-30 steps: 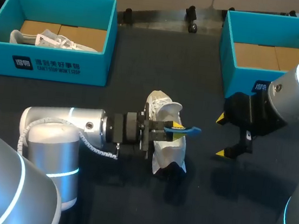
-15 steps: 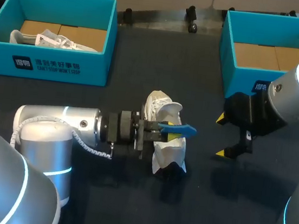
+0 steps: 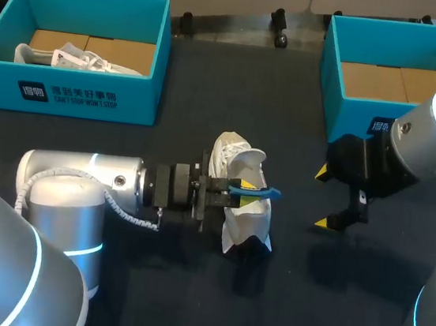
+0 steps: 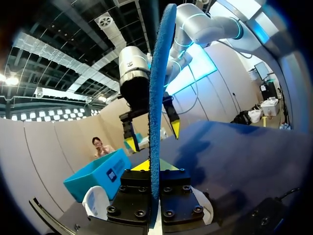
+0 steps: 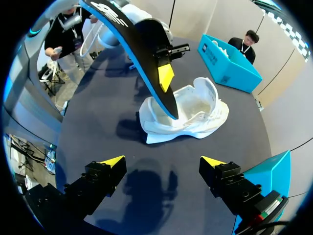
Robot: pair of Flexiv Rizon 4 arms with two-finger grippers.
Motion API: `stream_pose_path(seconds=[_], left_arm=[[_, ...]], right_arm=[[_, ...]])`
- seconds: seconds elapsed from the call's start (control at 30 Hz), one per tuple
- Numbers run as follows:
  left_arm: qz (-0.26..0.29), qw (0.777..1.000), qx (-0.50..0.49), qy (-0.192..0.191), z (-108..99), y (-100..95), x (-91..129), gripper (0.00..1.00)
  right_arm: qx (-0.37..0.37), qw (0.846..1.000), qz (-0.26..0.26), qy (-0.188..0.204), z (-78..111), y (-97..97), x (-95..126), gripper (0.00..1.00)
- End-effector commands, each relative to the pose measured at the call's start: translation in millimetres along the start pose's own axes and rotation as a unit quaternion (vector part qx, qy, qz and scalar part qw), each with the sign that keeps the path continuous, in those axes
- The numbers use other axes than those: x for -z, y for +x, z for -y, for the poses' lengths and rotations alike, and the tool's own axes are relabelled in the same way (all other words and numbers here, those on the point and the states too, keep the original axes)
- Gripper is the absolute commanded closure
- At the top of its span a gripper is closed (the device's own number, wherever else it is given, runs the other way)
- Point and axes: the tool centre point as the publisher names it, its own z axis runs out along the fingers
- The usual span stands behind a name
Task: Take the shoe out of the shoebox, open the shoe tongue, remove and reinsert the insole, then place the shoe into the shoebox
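Observation:
A white shoe (image 3: 238, 161) lies on the dark table at the middle, its opening towards my right arm. My left gripper (image 3: 246, 194) is over the shoe, shut on a blue insole (image 3: 261, 190) that sticks out past its fingers. In the left wrist view the insole (image 4: 156, 98) stands edge-on between the shut fingers, with the shoe (image 4: 95, 200) below. My right gripper (image 3: 323, 197) hangs open to the right of the shoe, holding nothing. From the right wrist view, the shoe (image 5: 195, 115) lies ahead of the open gripper (image 5: 164, 169), and the insole (image 5: 142, 44) slants down into the shoe's opening.
A teal shoebox (image 3: 83, 95) at the back left holds another white shoe (image 3: 64, 58). A second teal shoebox (image 3: 353, 100) stands at the back right, close behind my right arm, with only cardboard showing inside.
The left gripper has drawn back slightly to the left and turned the insole, whose tip now lies closer to the shoe. The right arm has kept still.

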Motion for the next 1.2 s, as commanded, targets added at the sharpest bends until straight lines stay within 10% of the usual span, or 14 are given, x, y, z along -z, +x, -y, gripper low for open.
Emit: stream_pose_path(seconds=[0.03,1.2], left_arm=[[0.004,1.000,0.002,0.007,-5.6,-0.4,-2.5,1.00],[-0.016,0.999,-0.042,-0.004,-37.2,-1.1,1.4,1.00]], right_arm=[[0.000,1.000,0.002,0.000,0.0,1.6,-0.1,0.00],[0.036,0.999,-0.023,0.015,-10.0,-24.4,-8.2,0.00]])
